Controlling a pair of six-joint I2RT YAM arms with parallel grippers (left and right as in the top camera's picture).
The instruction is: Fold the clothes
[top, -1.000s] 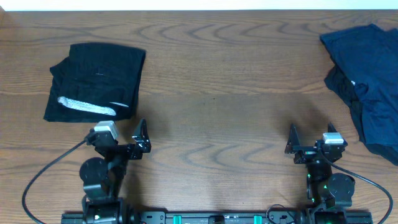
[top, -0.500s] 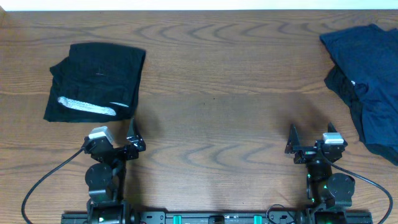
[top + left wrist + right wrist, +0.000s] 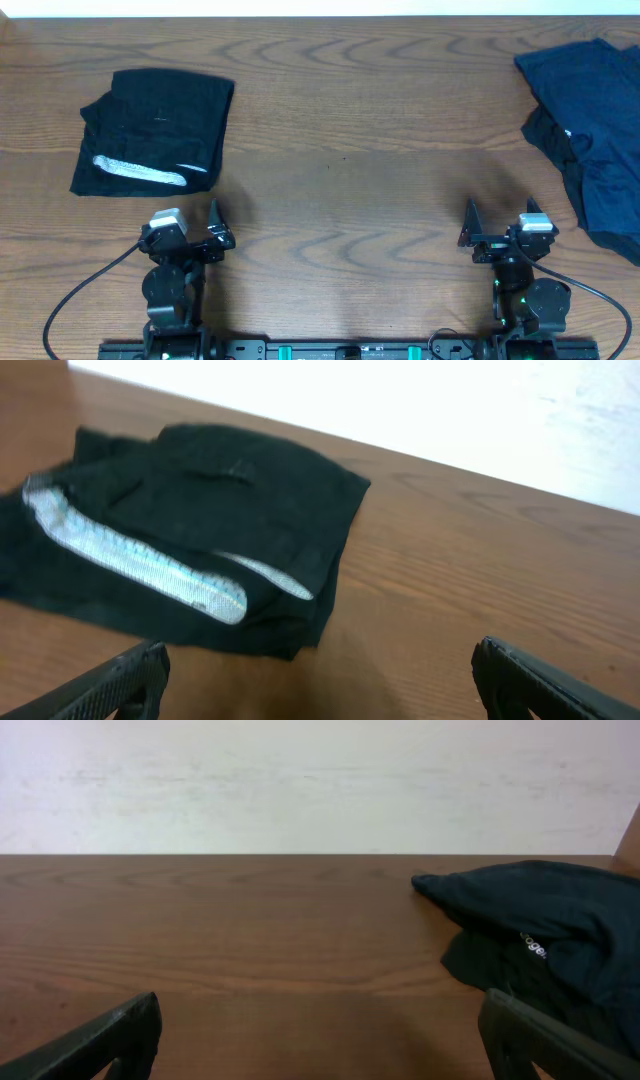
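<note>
Left claw (image 3: 318, 668) near folded black garment (image 3: 210, 510)

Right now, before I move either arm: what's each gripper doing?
Left gripper: open, holding nothing.
Right gripper: open, holding nothing.

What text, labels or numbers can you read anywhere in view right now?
On the dark blue clothes, white print: too small and blurred to read.
On the black garment, pale strip: speckled pattern, no readable letters.
Nothing else carries text.
</note>
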